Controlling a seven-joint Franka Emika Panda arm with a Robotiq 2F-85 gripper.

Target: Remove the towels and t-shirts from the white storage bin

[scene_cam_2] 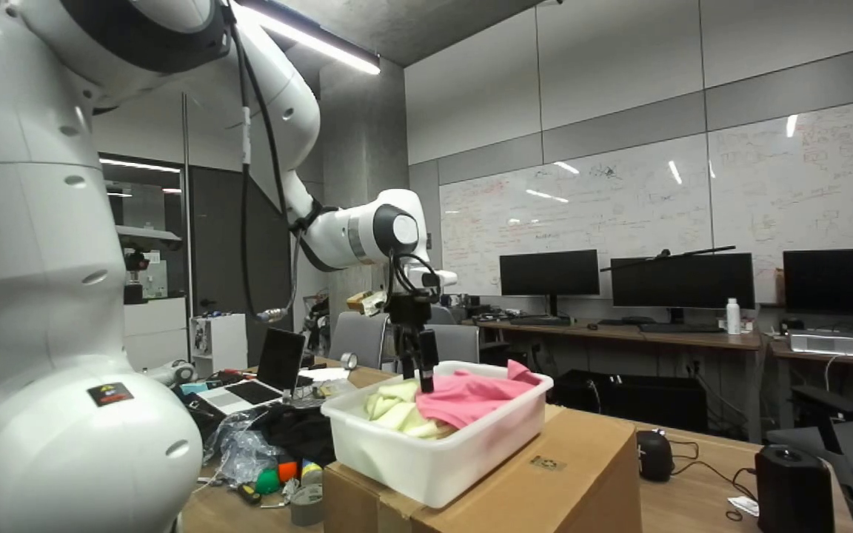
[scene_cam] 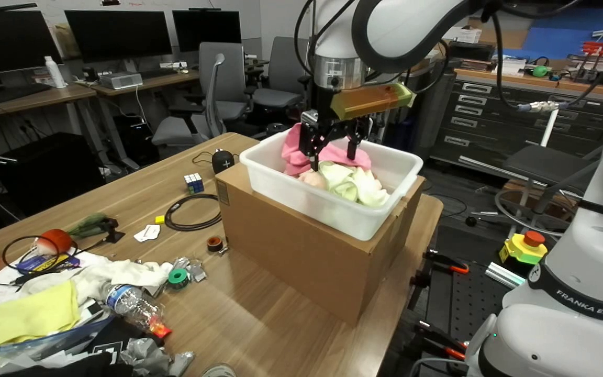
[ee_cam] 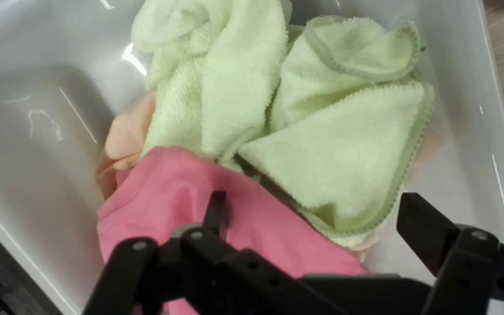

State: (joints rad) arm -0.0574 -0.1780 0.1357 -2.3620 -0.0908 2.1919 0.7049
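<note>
On the bench (scene_cam: 259, 319) are a bottle (scene_cam: 131, 303), a puzzle cube (scene_cam: 194, 183), then a cardboard box (scene_cam: 301, 256) bearing the white bin (scene_cam: 306, 200); inside lie pink cloth (scene_cam: 293, 151), the hand (scene_cam: 333, 163) above spread wide and gripping nothing, then pale green towelling (scene_cam: 346, 181).

The arm (scene_cam_2: 296, 122) is arching high and over, its wrist (scene_cam_2: 402, 228) sitting just above the gripper (scene_cam: 333, 161), which is pointing downward. In the wrist view, the two fingers (ee_cam: 425, 229) are standing wide apart, facing each other across a gap.
</note>
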